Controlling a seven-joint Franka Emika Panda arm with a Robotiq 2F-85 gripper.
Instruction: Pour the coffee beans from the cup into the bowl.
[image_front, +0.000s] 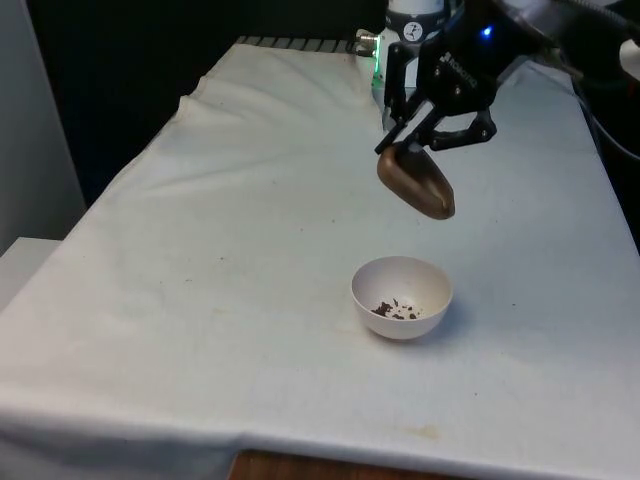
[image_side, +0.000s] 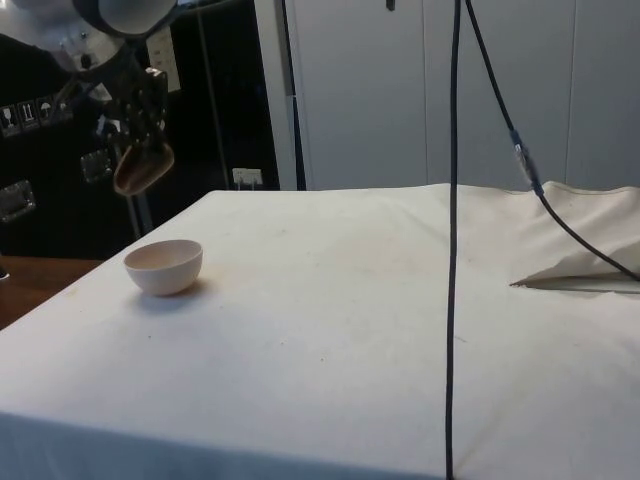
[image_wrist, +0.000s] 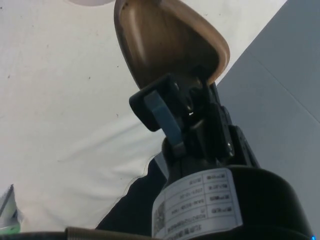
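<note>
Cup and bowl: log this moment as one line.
end effector: shut on cup | cup: brown, tilted, above bowl | bowl: white, on cloth, coffee beans inside

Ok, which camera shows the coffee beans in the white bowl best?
The front view: it looks down into the round white bowl, showing the dark coffee beans on its bottom. The side view shows the bowl's outer wall; the wrist view catches a sliver of rim.

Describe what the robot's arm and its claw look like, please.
The arm is white with rounded joints. Its black two-finger gripper has thin jointed metal fingers. White printed stickers sit on the gripper's round black body, and a dark cable trails beside it.
</note>
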